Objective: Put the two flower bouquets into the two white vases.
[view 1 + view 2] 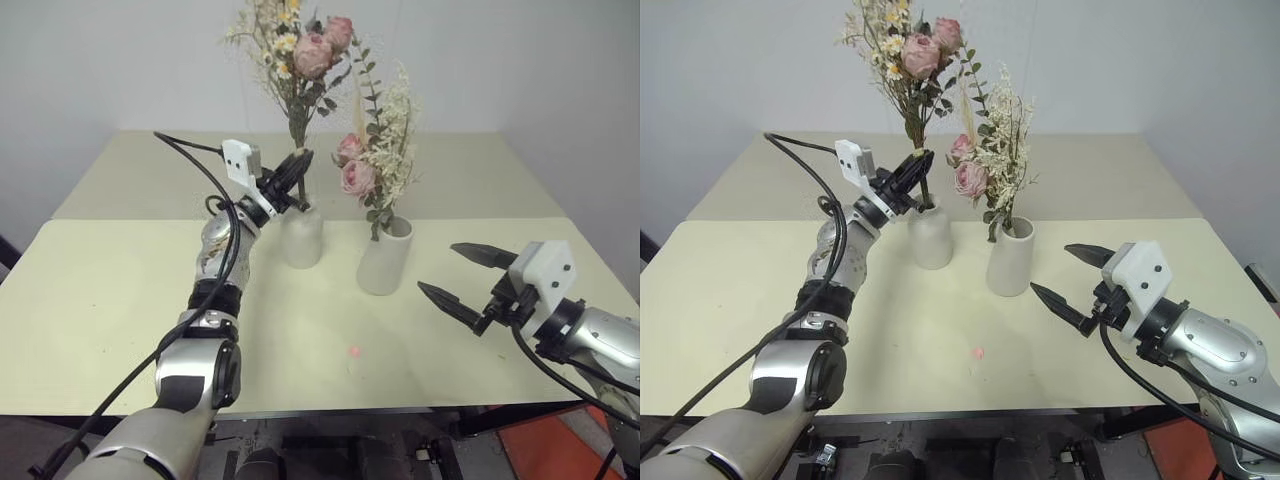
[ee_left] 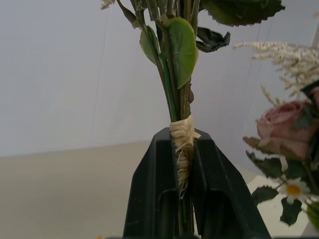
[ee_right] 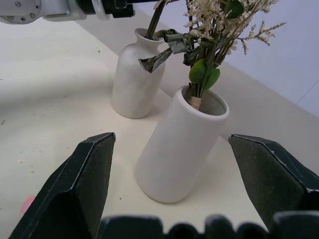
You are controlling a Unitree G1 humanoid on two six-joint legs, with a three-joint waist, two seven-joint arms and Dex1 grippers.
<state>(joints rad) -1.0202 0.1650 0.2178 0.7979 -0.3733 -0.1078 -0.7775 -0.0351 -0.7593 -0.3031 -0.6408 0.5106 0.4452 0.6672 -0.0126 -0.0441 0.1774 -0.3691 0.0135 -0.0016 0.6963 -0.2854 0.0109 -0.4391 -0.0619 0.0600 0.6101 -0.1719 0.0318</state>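
On the cream table [image 1: 120, 300], the left gripper [image 1: 293, 172] clamps one bouquet [image 1: 300, 60] by its stems in the bottle vase [image 1: 301, 236], the other bouquet [image 1: 375, 165] stands in the cylinder vase [image 1: 385, 256], and the right gripper [image 1: 462, 275] hangs spread nearby.

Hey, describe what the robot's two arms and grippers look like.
Both arms are silver-grey metal with black joint bands and loose black cables running alongside. Each wrist carries a white box-shaped camera housing. The left gripper and right gripper each have two black, tapered, pointed fingers.
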